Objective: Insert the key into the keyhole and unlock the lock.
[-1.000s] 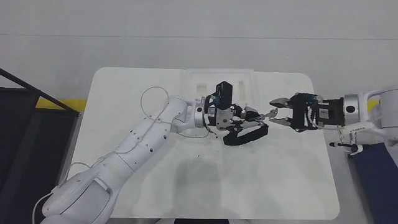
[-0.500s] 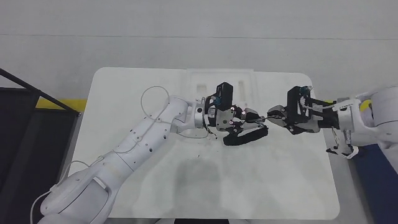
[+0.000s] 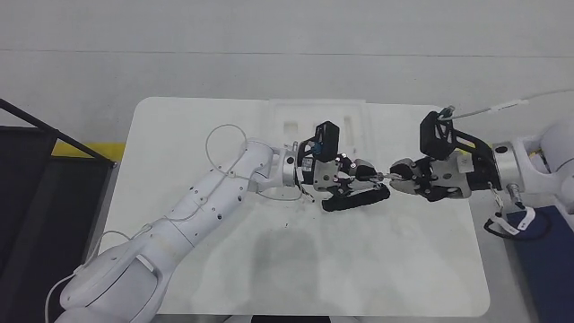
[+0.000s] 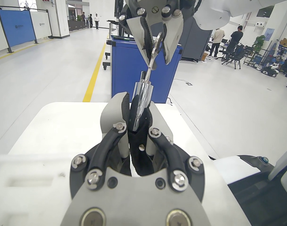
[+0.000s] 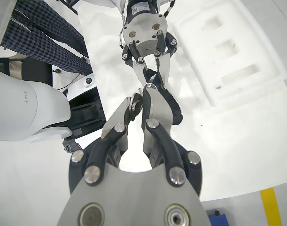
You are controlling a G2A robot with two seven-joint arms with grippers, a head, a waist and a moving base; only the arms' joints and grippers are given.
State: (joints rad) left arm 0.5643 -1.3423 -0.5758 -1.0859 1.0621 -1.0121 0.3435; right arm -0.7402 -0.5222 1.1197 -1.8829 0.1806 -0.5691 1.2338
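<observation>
My left gripper [image 4: 137,104] is shut on the lock [image 4: 142,95], a chrome cylinder with a black cable loop [image 5: 175,110] hanging from it. The silver key [image 4: 155,50] has its blade in the end of the cylinder. Its head sits between the fingers of my right gripper [image 4: 157,59], which is shut on it. In the top view the two grippers meet nose to nose above the table's middle right: left gripper [image 3: 357,172], key [image 3: 384,176], right gripper [image 3: 401,174]. The right wrist view shows the key head [image 5: 135,102] in its own gripper [image 5: 139,96], with the lock [image 5: 149,86] just beyond.
A white foam tray [image 3: 318,112] with rectangular recesses lies at the table's far edge behind the grippers, also seen as foam tray [image 5: 230,48]. The white table [image 3: 224,260] stretches out to the near side. A blue cart [image 4: 131,71] stands off the table behind the right arm.
My right gripper, open beside the key a second ago, has shut on it, and the right wrist has since rolled. The left arm and lock have barely moved.
</observation>
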